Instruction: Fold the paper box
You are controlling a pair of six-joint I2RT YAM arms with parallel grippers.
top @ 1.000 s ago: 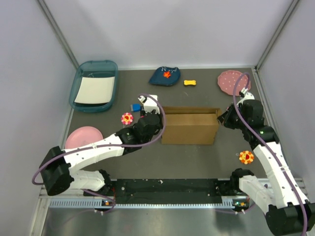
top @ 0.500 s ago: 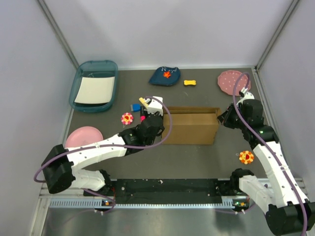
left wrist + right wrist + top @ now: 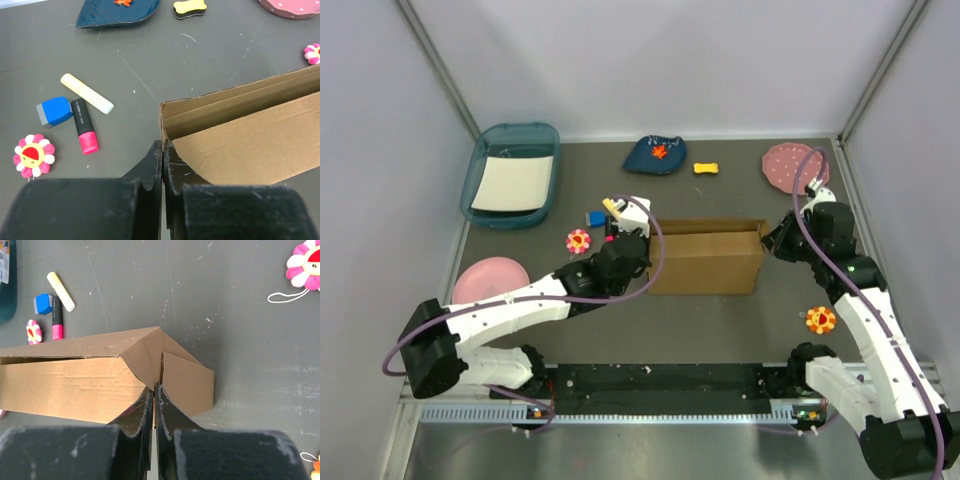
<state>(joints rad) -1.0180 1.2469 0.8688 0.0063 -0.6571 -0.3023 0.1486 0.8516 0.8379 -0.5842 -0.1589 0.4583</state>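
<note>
Paper box [image 3: 705,258] at mid-table, gripped at both ends, walls raised, top open.

Box stands partly erected on the table [image 3: 720,330] between the arms. Left gripper [image 3: 163,150] is pressed together on the left end wall at its corner. Right gripper [image 3: 155,390] likewise pinches the edge of the folded right end flap. Judged step: forming the end walls. Next move calls for squaring each end panel and seating its tabs without crushing the board. Pink marker [image 3: 85,133] and blue eraser [image 3: 54,110] lie near the left end, apart from it.
</note>
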